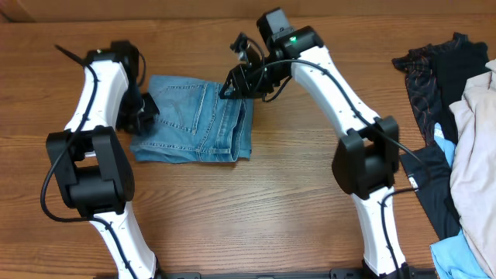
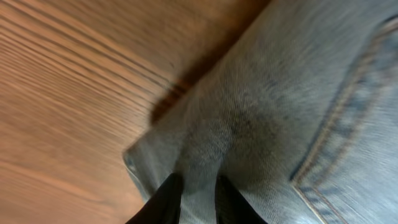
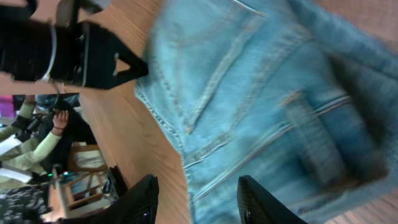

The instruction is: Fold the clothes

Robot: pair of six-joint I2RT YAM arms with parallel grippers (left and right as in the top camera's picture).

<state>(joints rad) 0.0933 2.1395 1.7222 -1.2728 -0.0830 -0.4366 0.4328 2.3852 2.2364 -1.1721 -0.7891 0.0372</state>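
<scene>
On the wood-grain table (image 1: 294,201), the left gripper (image 2: 198,202) hovers empty over coarse denim, fingers nearly together, at the left edge of the jeans (image 1: 194,120), which lie folded in a pale blue rectangle with stitched pockets. The right gripper (image 3: 198,199) stands half open over their right edge, holding nothing. A heap of dark and cream cloth (image 1: 465,116) lies well apart at far right.

Open tabletop (image 1: 294,186) centre; garment pile (image 1: 465,132) right.

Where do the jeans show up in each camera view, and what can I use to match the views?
Overhead: the jeans lie folded left of centre, between the two arms.
Left wrist: the jeans fill the right and lower part, with wood at the upper left.
Right wrist: the jeans fill the upper right.
Shared landmark: the stitched back pocket, also in the left wrist and right wrist views.
</scene>
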